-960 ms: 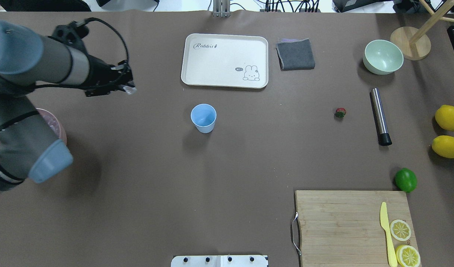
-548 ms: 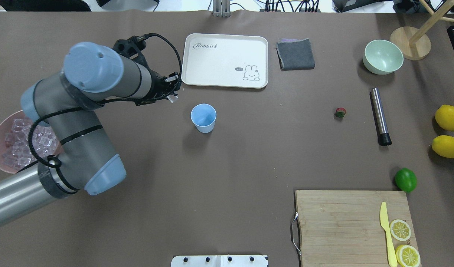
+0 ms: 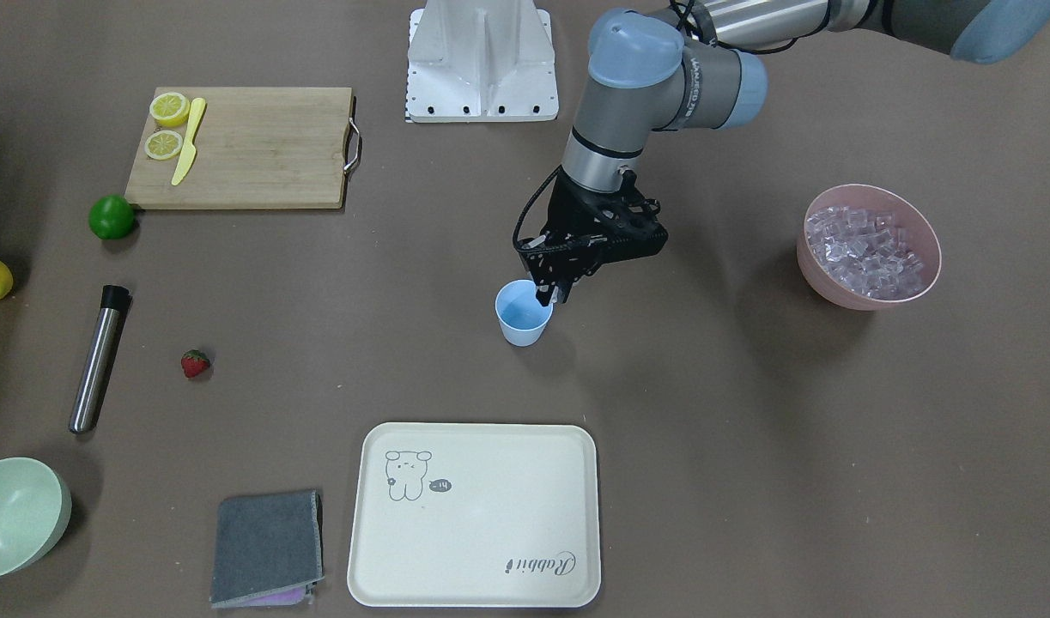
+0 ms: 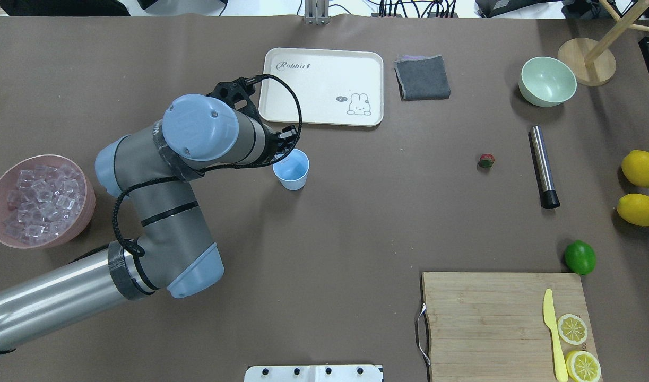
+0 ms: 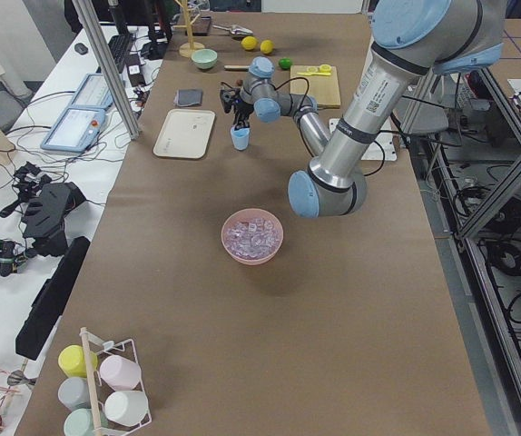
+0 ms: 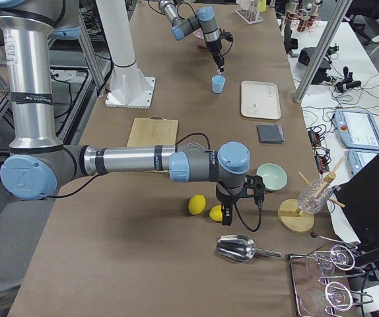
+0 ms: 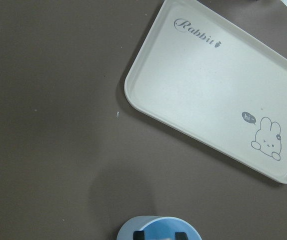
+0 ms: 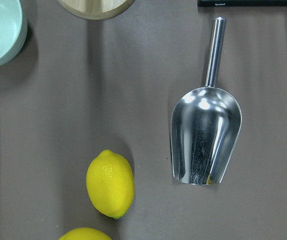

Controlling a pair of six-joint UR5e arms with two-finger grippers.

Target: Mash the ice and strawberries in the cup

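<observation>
Within the last few seconds the left jaws have swung away from the pink bowl (image 3: 834,290) and now hang just over the cup (image 3: 521,321), above its rim rather than its middle. They look pinched on one ice cube (image 3: 558,295) (only a pale glint at their tips, so this is a judgement). The carry seems done and release should come next. The other ice (image 3: 868,247) sits well off to one side of them, the strawberry (image 3: 195,364) far beyond the cup on the bench. Whether the right jaws are spread, I cannot tell.

"Rabbit" and "hi~" on tray (image 7: 208,85)
</observation>
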